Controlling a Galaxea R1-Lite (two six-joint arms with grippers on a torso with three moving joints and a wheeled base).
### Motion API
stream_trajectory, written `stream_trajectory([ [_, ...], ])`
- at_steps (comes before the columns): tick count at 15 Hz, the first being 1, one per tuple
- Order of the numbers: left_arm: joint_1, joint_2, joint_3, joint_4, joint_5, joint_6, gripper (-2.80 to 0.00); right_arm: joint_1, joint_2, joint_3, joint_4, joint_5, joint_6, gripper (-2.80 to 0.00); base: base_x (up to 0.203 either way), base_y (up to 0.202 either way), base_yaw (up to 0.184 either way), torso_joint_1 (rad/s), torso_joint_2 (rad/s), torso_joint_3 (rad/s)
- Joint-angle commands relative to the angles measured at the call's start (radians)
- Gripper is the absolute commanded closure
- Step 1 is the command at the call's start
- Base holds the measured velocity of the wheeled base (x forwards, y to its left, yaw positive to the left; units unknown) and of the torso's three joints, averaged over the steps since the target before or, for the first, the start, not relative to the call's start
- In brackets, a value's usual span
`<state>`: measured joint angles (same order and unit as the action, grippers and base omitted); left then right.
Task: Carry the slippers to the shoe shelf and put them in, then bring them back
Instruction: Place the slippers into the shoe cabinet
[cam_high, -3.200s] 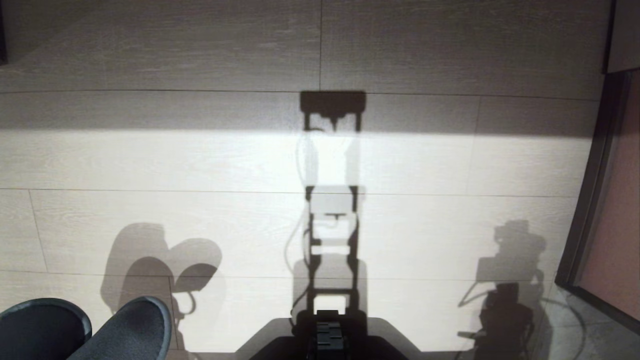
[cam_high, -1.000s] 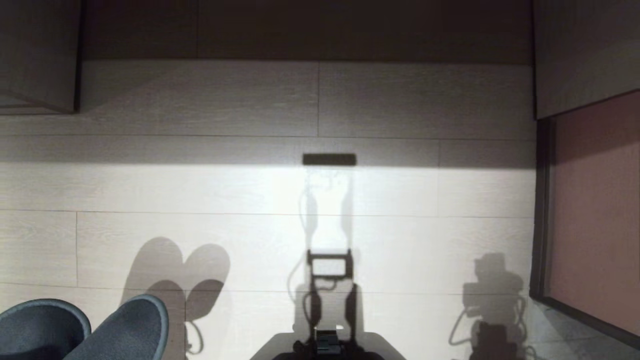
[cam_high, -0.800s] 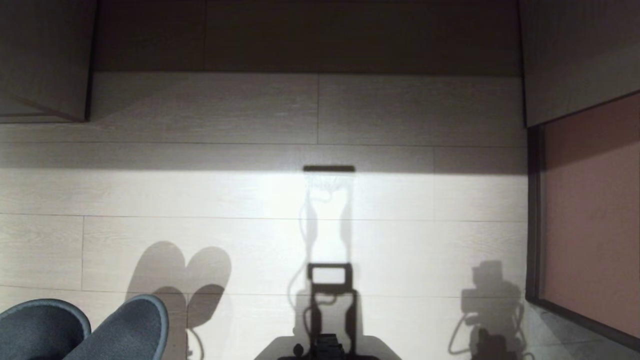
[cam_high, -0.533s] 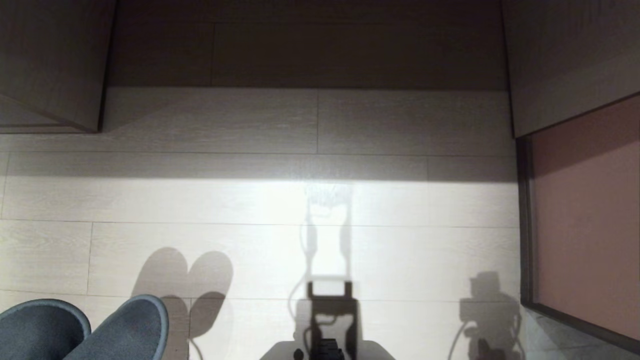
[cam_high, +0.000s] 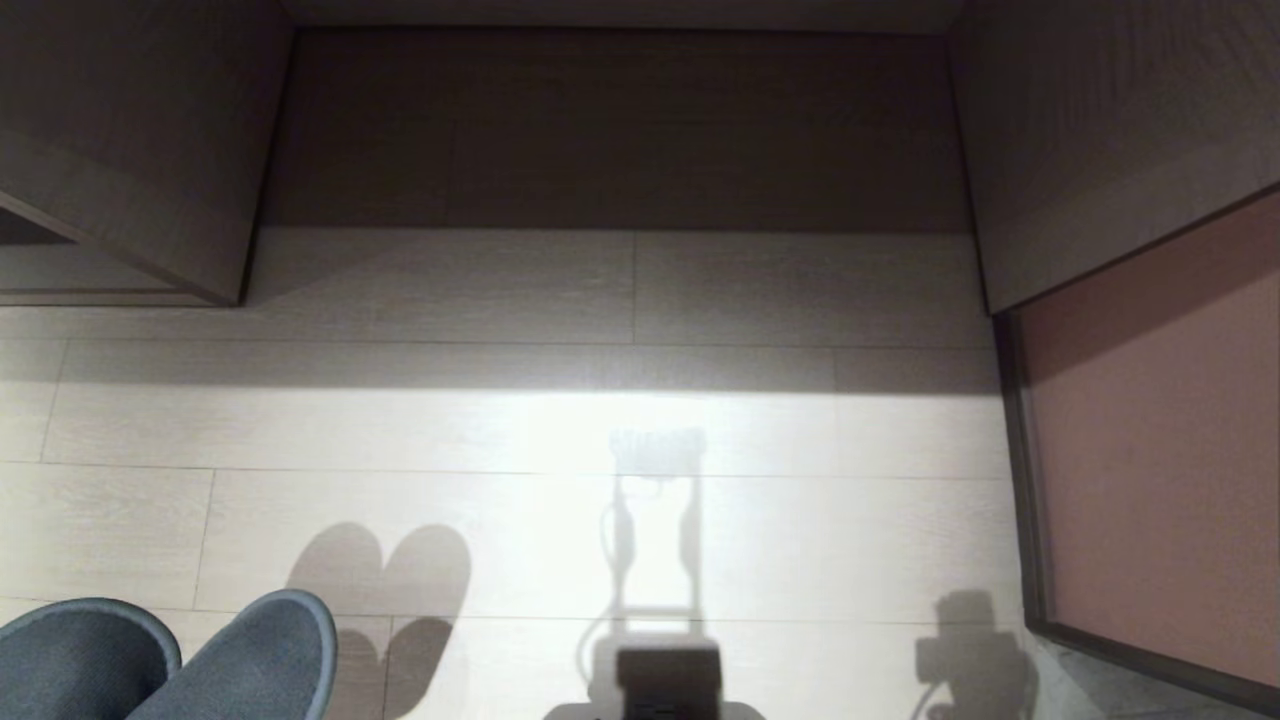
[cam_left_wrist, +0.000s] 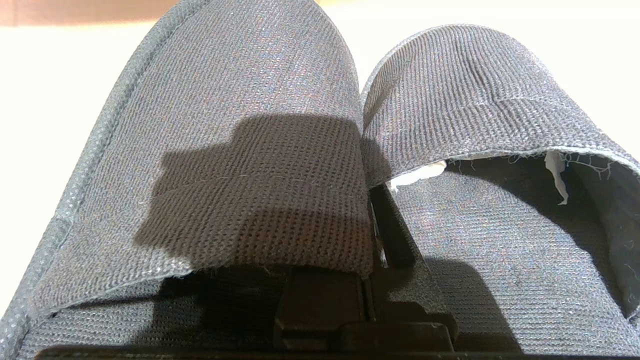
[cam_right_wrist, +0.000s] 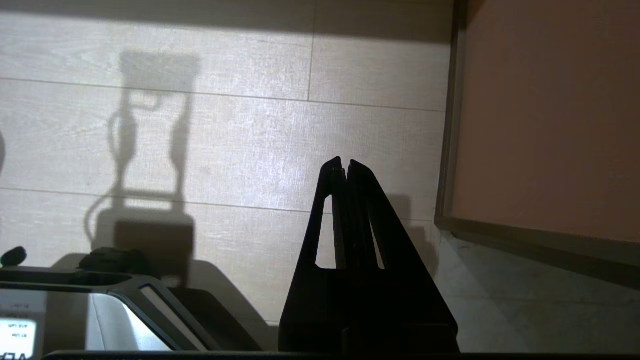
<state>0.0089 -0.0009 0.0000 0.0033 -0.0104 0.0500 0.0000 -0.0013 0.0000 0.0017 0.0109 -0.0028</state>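
Note:
The slippers (cam_high: 200, 660), dark charcoal fabric with rounded toes, poke into the head view at the bottom left, held above the pale plank floor. In the left wrist view the slippers (cam_left_wrist: 240, 150) fill the picture side by side. My left gripper (cam_left_wrist: 372, 210) is shut on their adjoining inner edges; one black finger (cam_left_wrist: 392, 230) shows between them and the other is hidden under the fabric. At the far left, a partly seen cubby with a raised pale base (cam_high: 90, 272) looks like the shoe shelf. My right gripper (cam_right_wrist: 345, 167) hangs shut and empty over the floor.
A wide, dark recess (cam_high: 620, 130) lies straight ahead between two wood-grain panels. A reddish-brown panel (cam_high: 1150, 450) in a dark frame stands on the right. My own base (cam_right_wrist: 100, 300) is below the right gripper. My shadow falls on the lit floor (cam_high: 655, 560).
I have rolled forward, so the floor slid down the picture and the recess and side panels came into view. The slippers keep their place in the left gripper; neither arm moved.

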Motion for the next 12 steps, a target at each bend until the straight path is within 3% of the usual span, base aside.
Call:
stream_trajectory([
  [1, 0.000, 0.002, 0.000, 0.000, 0.000, 0.001, 0.00, 0.001, 0.000, 0.000, 0.000, 0.000, 0.000, 0.00, 0.000, 0.000, 0.000, 0.004, 0.01, 0.207],
  [12, 0.000, 0.002, 0.000, 0.000, 0.000, 0.001, 0.00, 0.000, 0.000, 0.000, 0.000, 0.000, 0.000, 0.00, 0.000, 0.000, 0.000, 0.002, 0.00, 0.199],
])
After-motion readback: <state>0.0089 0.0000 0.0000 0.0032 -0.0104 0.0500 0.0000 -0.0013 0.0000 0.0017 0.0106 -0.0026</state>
